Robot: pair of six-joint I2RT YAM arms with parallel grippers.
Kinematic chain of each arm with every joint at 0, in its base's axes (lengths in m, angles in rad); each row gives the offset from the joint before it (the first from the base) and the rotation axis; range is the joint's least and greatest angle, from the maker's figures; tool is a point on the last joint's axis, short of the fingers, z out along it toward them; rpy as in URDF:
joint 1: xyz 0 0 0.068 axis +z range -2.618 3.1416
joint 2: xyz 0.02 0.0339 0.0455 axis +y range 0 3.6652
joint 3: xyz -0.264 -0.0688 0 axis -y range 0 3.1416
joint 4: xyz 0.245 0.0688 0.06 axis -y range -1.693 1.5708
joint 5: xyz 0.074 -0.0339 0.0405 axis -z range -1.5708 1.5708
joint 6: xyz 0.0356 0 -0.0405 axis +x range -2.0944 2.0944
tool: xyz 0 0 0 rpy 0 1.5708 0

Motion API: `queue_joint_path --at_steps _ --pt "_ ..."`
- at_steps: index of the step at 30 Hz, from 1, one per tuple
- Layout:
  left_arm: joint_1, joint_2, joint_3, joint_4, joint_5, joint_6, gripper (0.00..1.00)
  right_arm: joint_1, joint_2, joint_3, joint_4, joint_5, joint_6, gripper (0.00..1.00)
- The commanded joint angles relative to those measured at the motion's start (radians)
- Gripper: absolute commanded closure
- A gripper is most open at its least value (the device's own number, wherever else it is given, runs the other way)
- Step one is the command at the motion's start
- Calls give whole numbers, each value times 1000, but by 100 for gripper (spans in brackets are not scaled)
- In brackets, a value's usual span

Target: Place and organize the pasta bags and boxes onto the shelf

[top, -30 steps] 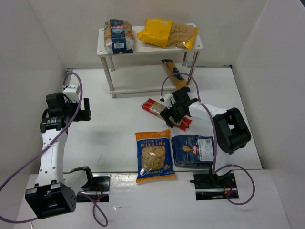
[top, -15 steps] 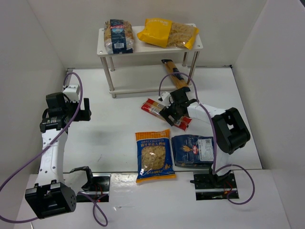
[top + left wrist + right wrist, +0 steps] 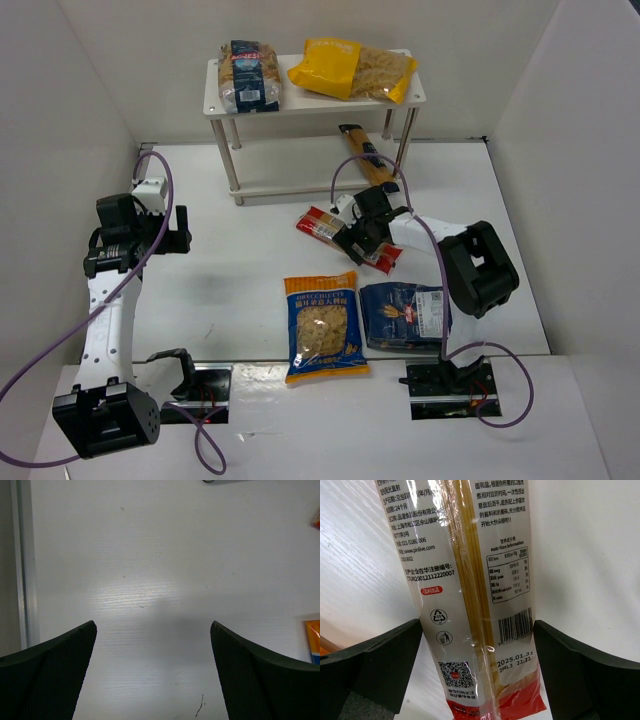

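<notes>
The white shelf stands at the back, with a dark blue bag and the big yellow bag on its top board. A red spaghetti packet lies on the table in front of it. My right gripper is low over that packet, open, with one finger on each side of its clear end. A yellow spaghetti packet lies by the shelf's right legs. A blue-and-orange bag and a second dark blue bag lie flat near the front. My left gripper is open and empty above bare table.
White walls close in the table on the left, back and right. The shelf's lower board holds the yellow spaghetti packet. The right arm's purple cable loops above the red packet. A metal strip runs along the table's left edge.
My right gripper has crept a little to the left along the red spaghetti packet, staying open. The left arm has not moved.
</notes>
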Motion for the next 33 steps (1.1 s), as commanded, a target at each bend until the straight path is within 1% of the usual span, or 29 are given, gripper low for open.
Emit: queue_joint_path --at_steps 1,2,3,5,6,7,8,11,15,21,25,33 --pt "6 -10 17 32 -3 21 0 15 12 43 -26 -32 -4 1" --pt "6 -10 17 32 -3 21 0 15 22 43 -35 -43 -4 1" --pt "6 -10 17 32 -3 21 0 15 22 43 -35 -43 -4 3" --pt "6 -10 17 32 -3 21 0 15 31 52 -46 -55 -14 15" --pt "6 -10 17 32 -3 21 0 15 57 72 -72 -66 -23 27" --pt "6 -10 17 32 -3 21 0 24 69 81 -90 -66 -24 45" --pt "6 -10 17 32 -3 21 0 24 81 90 -101 -66 -24 99" --pt "6 -10 17 32 -3 21 0 61 92 90 -123 -53 -31 100" --pt "6 -19 8 32 -3 21 0 121 -24 90 -132 -64 -31 100" --pt "6 -28 8 32 -3 21 0 197 -158 122 -150 -73 28 100" --pt "6 -38 8 32 -3 21 0 208 -233 112 -115 -96 74 100" --pt "6 -47 8 41 -12 21 0 208 -348 80 5 -87 136 100"
